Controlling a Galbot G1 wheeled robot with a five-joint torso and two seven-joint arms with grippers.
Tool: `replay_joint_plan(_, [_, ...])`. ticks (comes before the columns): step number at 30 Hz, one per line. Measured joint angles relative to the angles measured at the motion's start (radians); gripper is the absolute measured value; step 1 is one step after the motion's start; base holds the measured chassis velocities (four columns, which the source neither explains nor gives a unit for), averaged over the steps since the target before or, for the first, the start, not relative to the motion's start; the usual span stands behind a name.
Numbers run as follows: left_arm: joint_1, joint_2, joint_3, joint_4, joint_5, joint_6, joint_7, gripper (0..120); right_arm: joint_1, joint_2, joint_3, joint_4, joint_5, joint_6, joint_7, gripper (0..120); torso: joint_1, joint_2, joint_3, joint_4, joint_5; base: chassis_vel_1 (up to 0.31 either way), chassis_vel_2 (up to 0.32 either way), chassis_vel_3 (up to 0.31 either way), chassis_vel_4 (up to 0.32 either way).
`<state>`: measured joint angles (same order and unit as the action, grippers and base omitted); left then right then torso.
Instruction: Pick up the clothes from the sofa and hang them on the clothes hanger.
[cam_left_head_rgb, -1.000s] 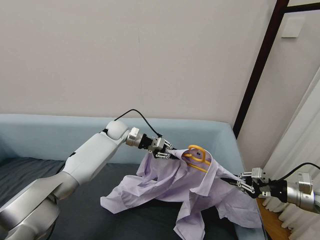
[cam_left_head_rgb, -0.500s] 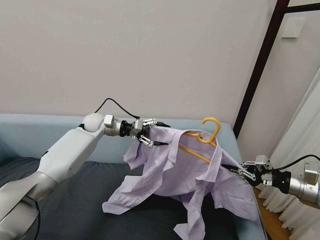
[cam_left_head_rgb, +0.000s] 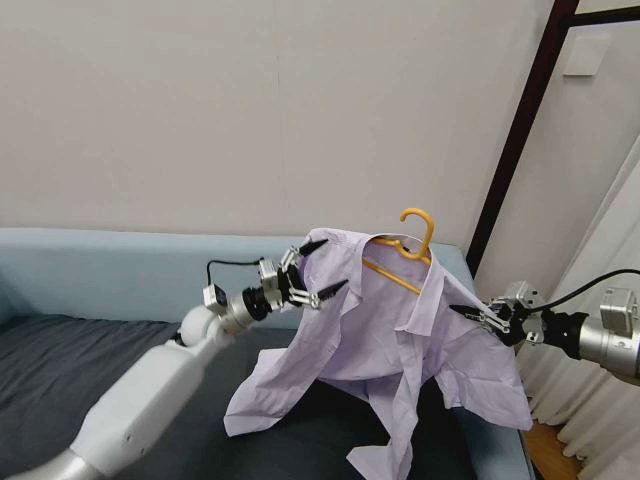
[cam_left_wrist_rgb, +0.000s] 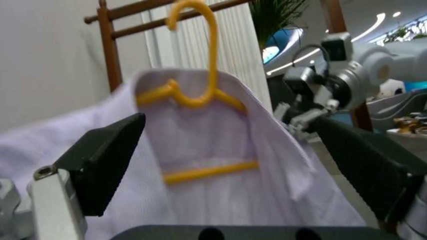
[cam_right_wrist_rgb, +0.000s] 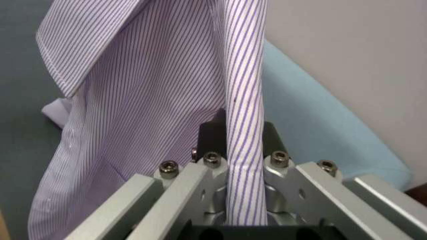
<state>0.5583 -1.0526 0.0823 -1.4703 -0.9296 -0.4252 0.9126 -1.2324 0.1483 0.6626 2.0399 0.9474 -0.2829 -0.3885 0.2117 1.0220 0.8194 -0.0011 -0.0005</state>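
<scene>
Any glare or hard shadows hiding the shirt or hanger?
Head view: soft even light on shirt and hanger, no glare. Left wrist view: bright ceiling lights behind the right gripper, hanger plain. Right wrist view: shirt evenly lit, shade only between fingers.

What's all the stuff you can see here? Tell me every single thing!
shirt: one, lilac striped, on the hanger above the sofa
hanger: one, yellow, inside the shirt's collar
sofa: one, light blue with a dark seat, under the shirt
post: one, dark brown, against the wall on the right
curtain: one, white, far right
left gripper: one, silver and black, open at one shirt shoulder
right gripper: one, silver and black, shut on the shirt's other side
</scene>
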Motion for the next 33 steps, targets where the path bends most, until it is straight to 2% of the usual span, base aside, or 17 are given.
replay_joint_plan(3, [0.033,-0.029,0.007,-0.004,0.031,0.016,0.009,100,0.016,-0.044,0.003,0.01,0.022,-0.013,0.021,1,0.0,0.0,0.0,0.0,0.0,0.0,0.0,0.0,0.0])
replay_joint_plan(6, [0.049,-0.089,0.038,0.029,0.072,0.031,0.022,100,0.034,-0.102,0.017,0.019,0.062,-0.016,0.033,1,0.0,0.0,0.0,-0.0001,-0.0001,0.0,0.0,0.0,0.0])
replay_joint_plan(7, [0.049,-0.089,0.038,0.029,0.072,0.031,0.022,100,0.034,-0.102,0.017,0.019,0.062,-0.016,0.033,1,0.0,0.0,0.0,-0.0001,-0.0001,0.0,0.0,0.0,0.0])
replay_joint_plan(11, [0.028,-0.174,0.078,0.099,0.07,0.058,0.019,100,0.039,-0.124,0.028,0.025,0.076,-0.006,0.033,1,0.0,0.0,0.0,-0.0003,0.0001,0.0,0.0,0.0,0.0])
replay_joint_plan(14, [0.013,-0.209,0.097,0.131,0.054,0.075,0.017,100,0.039,-0.12,0.028,0.025,0.074,0.002,0.031,1,0.0,0.0,0.0,-0.0004,0.0003,0.0,0.0,0.0,0.0])
replay_joint_plan(17, [0.003,-0.233,0.112,0.152,0.033,0.088,0.017,94,0.039,-0.111,0.027,0.023,0.071,0.011,0.03,1,0.0,0.0,0.0,-0.0003,0.0003,0.0,0.0,0.0,0.0])
replay_joint_plan(22, [-0.003,-0.232,0.127,0.157,0.004,0.106,0.037,73,0.038,-0.099,0.026,0.009,0.058,0.024,0.026,1,0.0,0.0,0.0,0.0,0.0002,0.0,0.0,0.0,0.0])
replay_joint_plan(23, [-0.003,-0.232,0.127,0.157,0.004,0.106,0.037,73,0.038,-0.099,0.026,0.009,0.058,0.024,0.026,1,0.0,0.0,0.0,0.0,0.0002,0.0,0.0,0.0,0.0])
replay_joint_plan(28, [-0.009,-0.224,0.125,0.155,-0.018,0.109,0.045,52,0.037,-0.098,0.029,-0.008,0.047,0.034,0.013,1,0.0,0.0,0.0,0.0001,0.0,0.0,0.0,0.0,0.0])
replay_joint_plan(29, [-0.009,-0.224,0.125,0.155,-0.018,0.109,0.045,52,0.037,-0.098,0.029,-0.008,0.047,0.034,0.013,1,0.0,0.0,0.0,0.0001,0.0,0.0,0.0,0.0,0.0])
replay_joint_plan(33, [-0.004,-0.223,0.123,0.142,-0.021,0.109,0.044,34,0.037,-0.096,0.038,-0.014,0.042,0.039,0.012,1,0.0,0.0,0.0,-0.0001,-0.0001,0.0,0.0,0.0,0.0])
